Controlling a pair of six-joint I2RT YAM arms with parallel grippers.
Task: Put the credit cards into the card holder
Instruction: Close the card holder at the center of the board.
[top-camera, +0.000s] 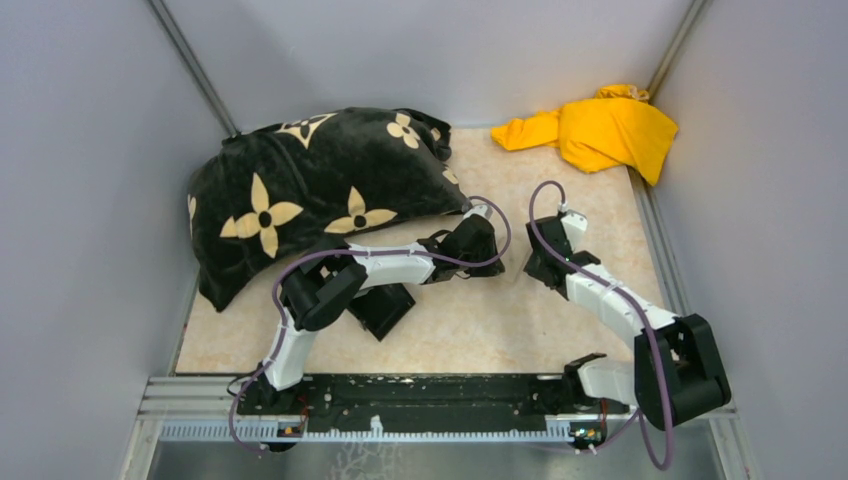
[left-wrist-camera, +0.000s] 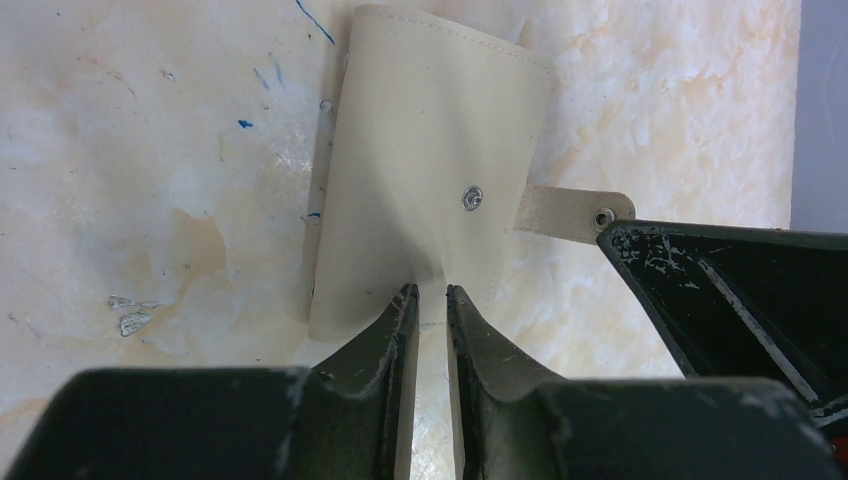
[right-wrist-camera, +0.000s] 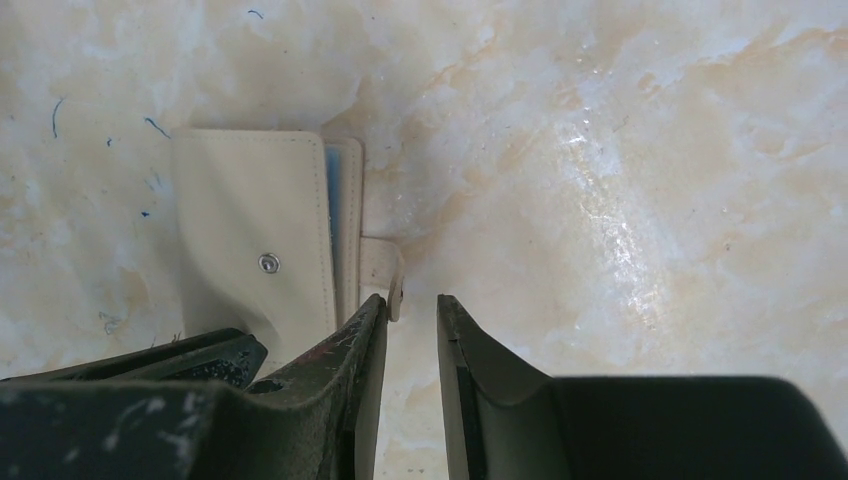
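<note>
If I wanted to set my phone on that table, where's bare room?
Bare tabletop lies between left arm and right arm near the front, and at the back between the pillow and yellow cloth. Crowded: the middle, where left gripper and right gripper meet at the card holder.

Pale cream on the flat folding leather card holder, with matching stitching along its edges and a silver round snap stud near the middle. Light blue on the thin card edge tucked in the fold. Mottled beige and white, marble-like, on the glossy tabletop, flecked with small blue pen marks. Black with cream four-petal flowers on the plush velvet pillow. Bright yellow on the crumpled cloth. Black, scuffed whitish, on the left gripper and right gripper. White and black on the jointed arms, purple on their cables. Plain grey on the walls.
</note>
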